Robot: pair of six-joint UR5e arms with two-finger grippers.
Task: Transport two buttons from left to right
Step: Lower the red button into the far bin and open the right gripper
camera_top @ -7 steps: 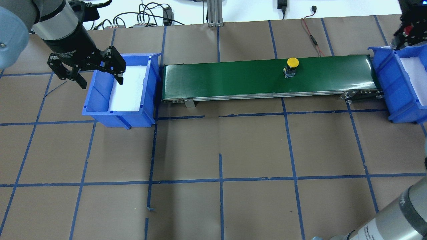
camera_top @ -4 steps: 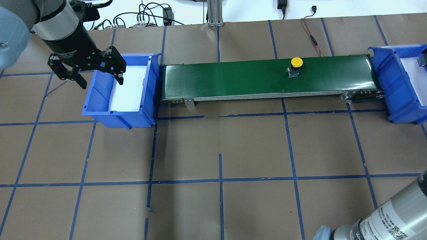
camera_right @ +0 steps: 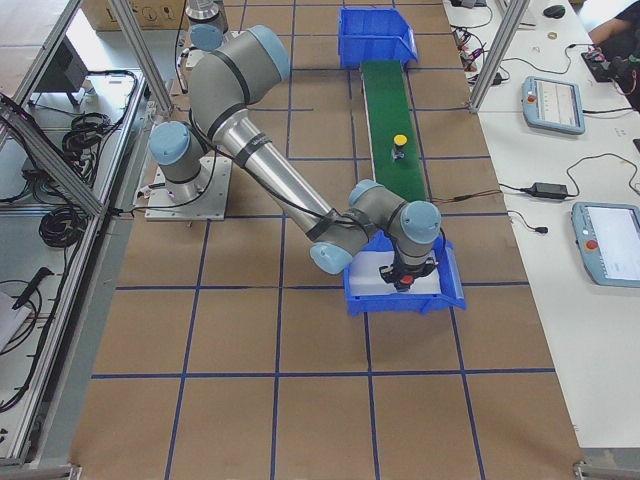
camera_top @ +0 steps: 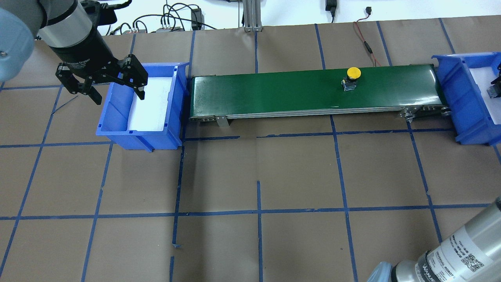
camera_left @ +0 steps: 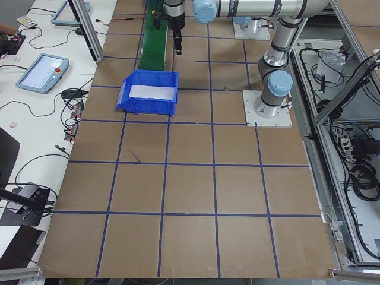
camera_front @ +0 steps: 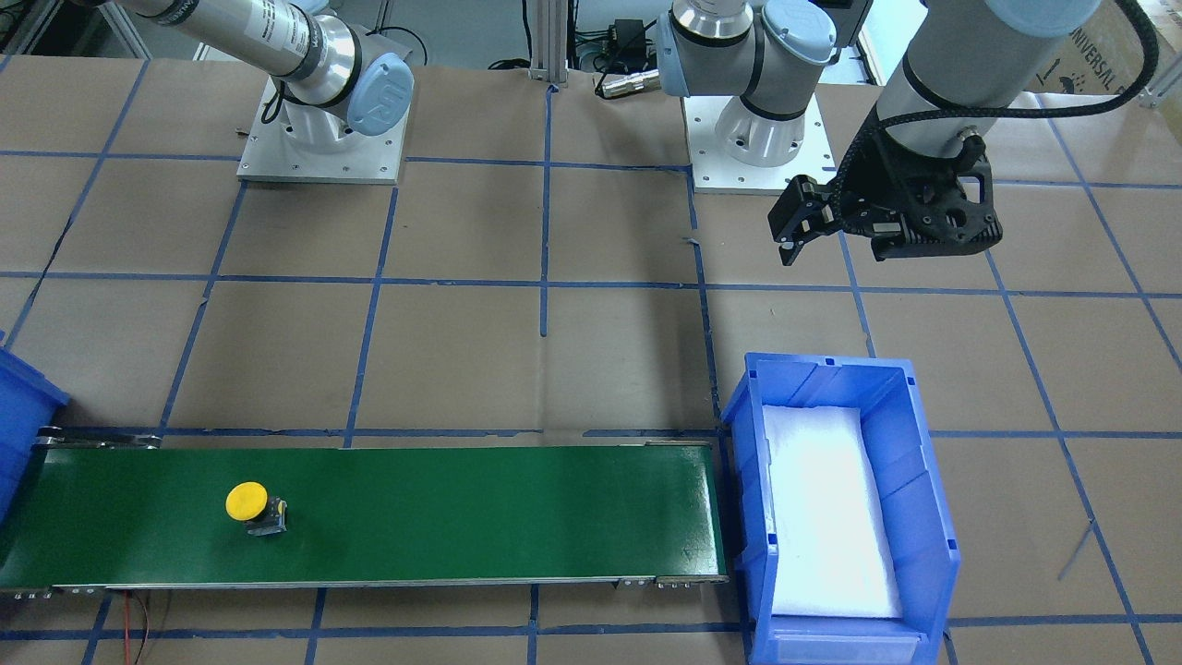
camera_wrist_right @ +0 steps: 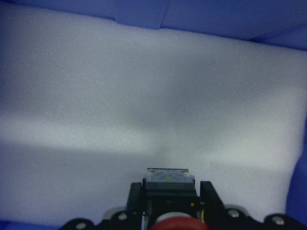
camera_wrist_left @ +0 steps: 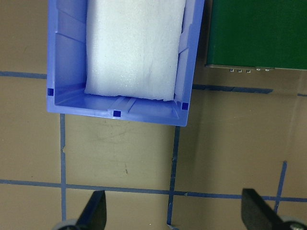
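"UNIVERSAL" is printed on a cardboard carton behind the robot. The right arm wears a sticker with a QR square, its wording too small for me to read. The right claw is clamped on the squarish black-and-grey body of the red button, low over the soft white foam lining the right bin. The yellow button, round mushroom cap up, stands on the smooth green belt, toward its right end. The left claw hangs spread wide, holding nothing, near the left bin of glossy blue plastic. The bench is brown paper gridded with blue tape.
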